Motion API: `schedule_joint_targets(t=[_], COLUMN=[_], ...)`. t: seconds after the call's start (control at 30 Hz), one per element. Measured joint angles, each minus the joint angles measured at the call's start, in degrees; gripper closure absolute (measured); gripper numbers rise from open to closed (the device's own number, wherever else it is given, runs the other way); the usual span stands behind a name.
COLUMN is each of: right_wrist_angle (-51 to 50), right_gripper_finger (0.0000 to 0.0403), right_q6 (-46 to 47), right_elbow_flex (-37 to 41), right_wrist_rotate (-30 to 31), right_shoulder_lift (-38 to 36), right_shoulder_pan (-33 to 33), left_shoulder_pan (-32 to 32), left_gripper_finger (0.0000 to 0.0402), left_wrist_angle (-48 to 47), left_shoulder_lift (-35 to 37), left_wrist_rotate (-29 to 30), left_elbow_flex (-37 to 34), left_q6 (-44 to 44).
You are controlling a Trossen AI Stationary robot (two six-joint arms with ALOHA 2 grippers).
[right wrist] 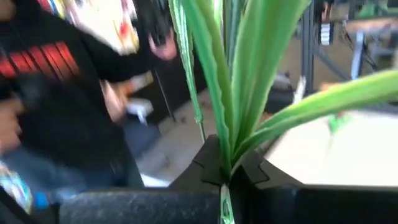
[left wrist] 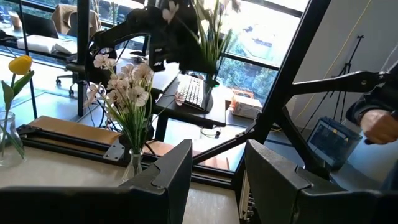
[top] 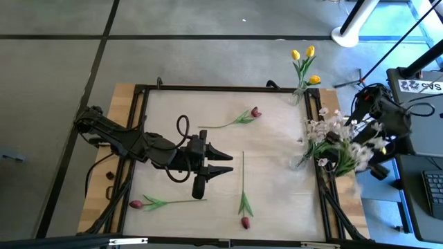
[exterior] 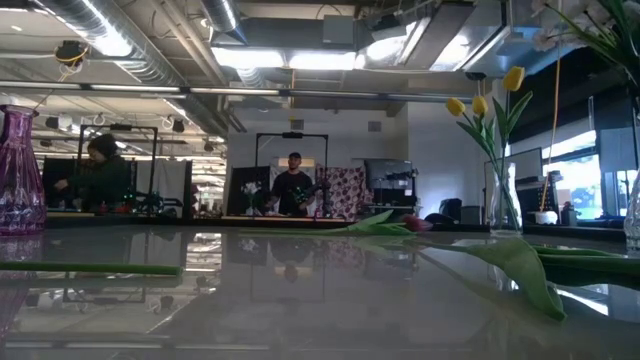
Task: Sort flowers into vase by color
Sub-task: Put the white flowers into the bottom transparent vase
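white spray (right wrist: 230, 93) upright in right tool (right wrist: 227, 177)

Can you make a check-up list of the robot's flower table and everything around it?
Surface: pale table in a black frame.
Job's things: yellow tulips in a vase at the far right corner; white blossoms in a vase at the right edge; three dark red tulips lying loose.
Clutter: purple vase in the low view.
Grippers: left gripper open over the table middle, empty; right gripper shut on a green stem.
Cables: black loop on the left arm.
Surroundings: people at benches behind.
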State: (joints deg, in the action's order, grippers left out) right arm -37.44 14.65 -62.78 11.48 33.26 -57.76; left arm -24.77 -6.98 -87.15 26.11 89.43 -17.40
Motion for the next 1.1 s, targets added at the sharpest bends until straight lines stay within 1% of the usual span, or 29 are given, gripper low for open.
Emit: schedule_joint_targets(t=[0.1,0.23,0.33,0.4,0.57,0.7,0.8,0.97,1.1], right_wrist_angle=[-6.8,-15.7,-21.3,-23.0,-23.2,-22.6,-22.3,-21.7,-18.9], right_gripper_finger=[0.0400,0.0400,0.0400,0.0400,0.0400,0.0400,0.0400,0.0400,0.0400], right_q6=[-2.9,-5.5,-6.1,-6.1,-4.7,-2.8,-1.8,-0.8,0.1], right_elbow_flex=[0.0,0.0,0.1,0.8,3.7,6.5,8.1,10.7,13.8], right_wrist_rotate=[1.3,4.9,7.8,9.9,14.4,14.9,15.0,17.5,19.1], right_shoulder_lift=[0.0,-0.9,-2.0,-3.3,-7.7,-10.0,-10.9,-11.8,-12.2], right_shoulder_pan=[0.0,0.0,0.0,0.0,0.0,0.0,0.0,0.0,0.0], left_shoulder_pan=[0.0,0.0,0.0,0.0,0.4,0.9,1.5,2.0,2.0], left_gripper_finger=[0.0257,0.0257,0.0257,0.0257,0.0257,0.0257,0.0257,0.0257,0.0257], left_wrist_angle=[0.0,0.0,0.0,0.0,-0.3,-0.5,-1.2,-1.1,-1.2], left_shoulder_lift=[0.0,0.0,0.0,0.0,0.0,0.0,0.0,0.0,0.0], left_wrist_rotate=[0.0,0.0,0.1,0.7,2.1,2.1,2.0,2.0,2.0], left_elbow_flex=[0.0,0.0,0.0,0.0,0.0,0.0,0.0,0.0,0.0], left_q6=[-0.6,-1.6,-1.6,-1.6,-1.6,-1.6,-1.6,-1.7,-1.7])
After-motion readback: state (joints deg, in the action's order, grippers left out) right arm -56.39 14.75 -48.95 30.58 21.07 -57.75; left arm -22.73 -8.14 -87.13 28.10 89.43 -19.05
